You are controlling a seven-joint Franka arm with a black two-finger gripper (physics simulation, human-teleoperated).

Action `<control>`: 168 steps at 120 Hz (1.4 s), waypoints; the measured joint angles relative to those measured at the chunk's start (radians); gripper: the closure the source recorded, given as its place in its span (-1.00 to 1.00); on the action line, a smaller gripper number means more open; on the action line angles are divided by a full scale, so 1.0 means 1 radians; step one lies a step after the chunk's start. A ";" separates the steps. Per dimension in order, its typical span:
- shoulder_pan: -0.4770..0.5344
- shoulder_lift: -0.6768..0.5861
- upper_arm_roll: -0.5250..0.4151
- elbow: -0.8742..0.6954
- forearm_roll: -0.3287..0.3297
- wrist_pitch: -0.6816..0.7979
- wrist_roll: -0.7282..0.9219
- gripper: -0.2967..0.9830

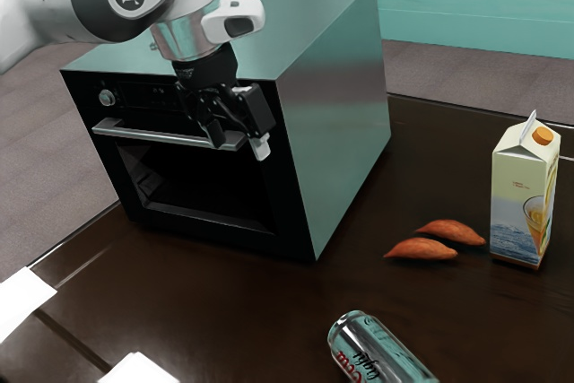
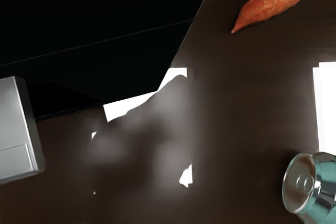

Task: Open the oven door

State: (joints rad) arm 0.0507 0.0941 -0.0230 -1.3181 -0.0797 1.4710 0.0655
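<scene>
The gripper point(image 1: 239, 143) was at the end of the handle point(image 1: 143, 134) nearest the oven's point(image 1: 336, 105) silver side, its jaws standing apart. The oven door point(image 1: 202, 184) was closed, facing the can point(image 1: 377, 352) across the desk point(image 1: 242, 311).

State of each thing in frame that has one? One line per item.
Oven door: looks shut.
Oven knob: setting too small to read.
Claw: open, at the end of the door handle.
Carton: upright, cap on.
Can: lying on its side.
Sweet potatoes: both whole, lying on the table.
</scene>
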 joint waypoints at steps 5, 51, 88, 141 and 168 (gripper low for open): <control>0.000 0.000 0.000 0.000 0.000 0.000 0.001 -0.54; 0.000 -0.467 0.010 -0.013 0.203 -0.149 0.292 -0.53; 0.947 -0.916 -0.222 -0.689 -0.210 0.092 0.848 -0.54; 1.184 -0.720 -0.365 -0.722 -0.628 0.415 1.545 -0.54; 1.246 -0.593 -0.479 -0.633 -0.696 0.435 1.767 -0.54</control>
State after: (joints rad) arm 1.2968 -0.4986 -0.5024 -1.9508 -0.7753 1.9059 1.8321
